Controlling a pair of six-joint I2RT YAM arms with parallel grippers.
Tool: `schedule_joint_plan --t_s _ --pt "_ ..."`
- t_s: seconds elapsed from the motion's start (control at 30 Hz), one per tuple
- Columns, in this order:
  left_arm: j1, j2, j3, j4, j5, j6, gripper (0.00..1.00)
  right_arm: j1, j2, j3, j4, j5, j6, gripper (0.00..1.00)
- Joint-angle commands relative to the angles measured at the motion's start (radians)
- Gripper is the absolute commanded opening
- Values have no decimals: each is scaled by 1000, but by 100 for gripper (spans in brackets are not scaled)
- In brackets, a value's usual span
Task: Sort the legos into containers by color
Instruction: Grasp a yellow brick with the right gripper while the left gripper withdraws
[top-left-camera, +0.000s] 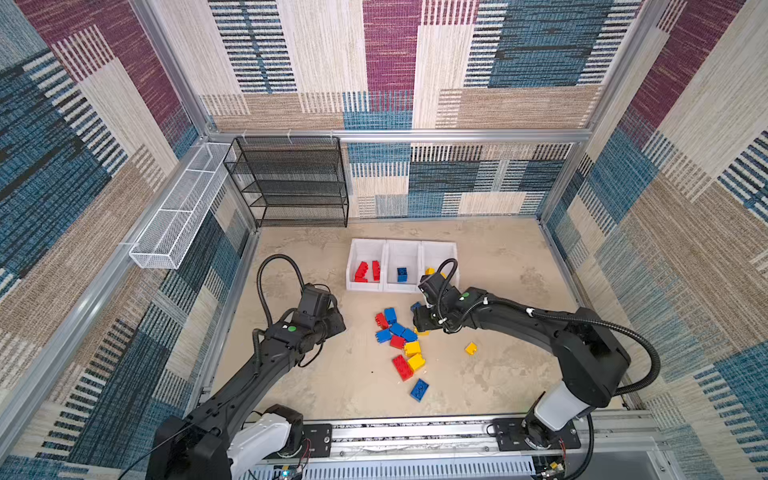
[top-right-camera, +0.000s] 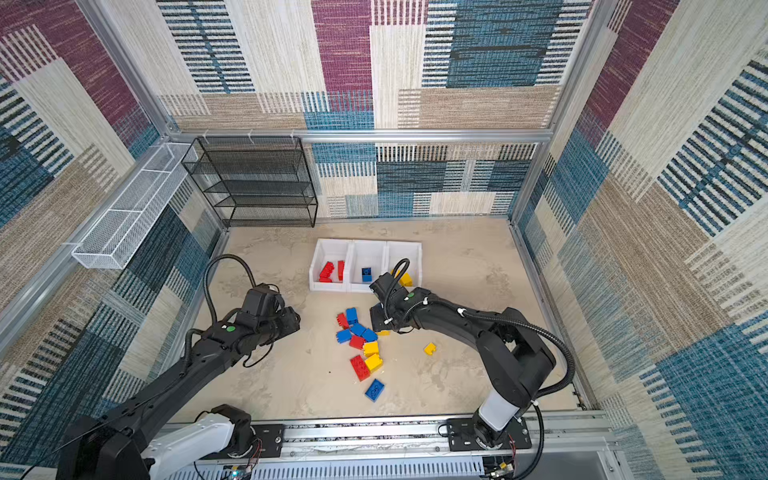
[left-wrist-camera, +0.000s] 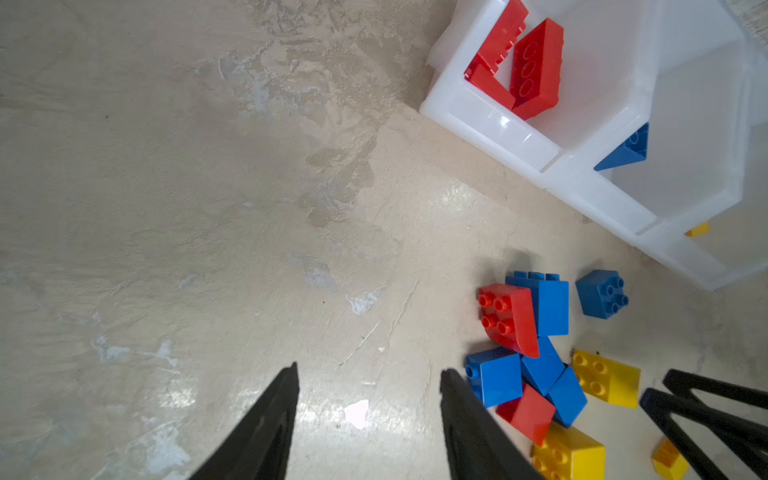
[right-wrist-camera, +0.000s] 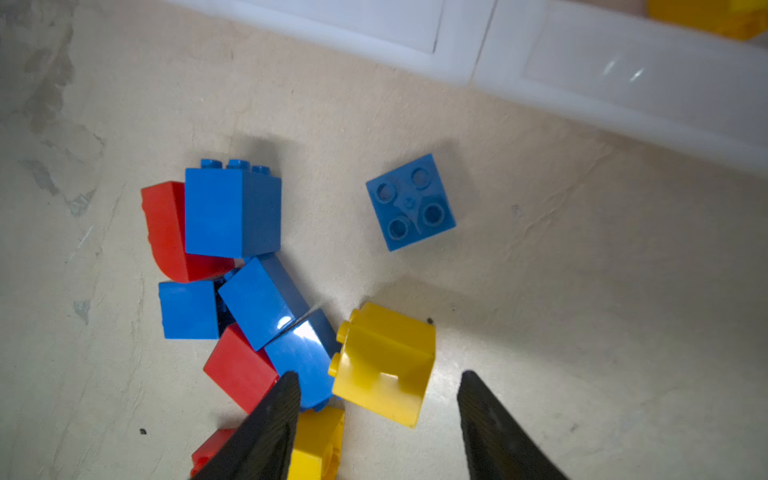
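Note:
Three white containers (top-left-camera: 353, 249) stand in a row at the back of the table. The left one holds red legos (top-left-camera: 365, 271), the middle one a blue brick (top-left-camera: 402, 274), the right one yellow pieces (top-left-camera: 430, 271). A loose pile of red, blue and yellow legos (top-left-camera: 399, 336) lies in front of them. My right gripper (right-wrist-camera: 380, 374) hangs open over the pile's right edge. A yellow brick (right-wrist-camera: 390, 345) lies on the table just ahead of its fingertips, untouched. A blue square brick (right-wrist-camera: 409, 201) sits apart. My left gripper (left-wrist-camera: 370, 369) is open over bare table, left of the pile, with a blue brick (left-wrist-camera: 496, 376) beside one finger.
A lone yellow brick (top-left-camera: 471, 348) and a flat blue brick (top-left-camera: 419, 390) lie away from the pile. A black mesh shelf (top-left-camera: 291, 183) stands at the back left, and a long white wire basket (top-left-camera: 178, 212) hangs on the left wall. The arms' rail (top-left-camera: 415, 432) runs along the front edge.

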Motion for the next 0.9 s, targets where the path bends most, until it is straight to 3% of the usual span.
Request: schedule_joint_plan --t_s 0.0,0.23,0.57,0.87 --pt "-1 -19 -19 11 15 -45 58 11 29 12 14 8 34 64" --pt "-2 -37 -62 19 25 -73 58 29 93 29 -6 51 58 62" --pt "-7 -7 -40 40 32 -67 58 30 110 58 -32 76 54 41" --pt "-8 45 -4 30 63 -36 58 30 32 58 -63 85 38 38"
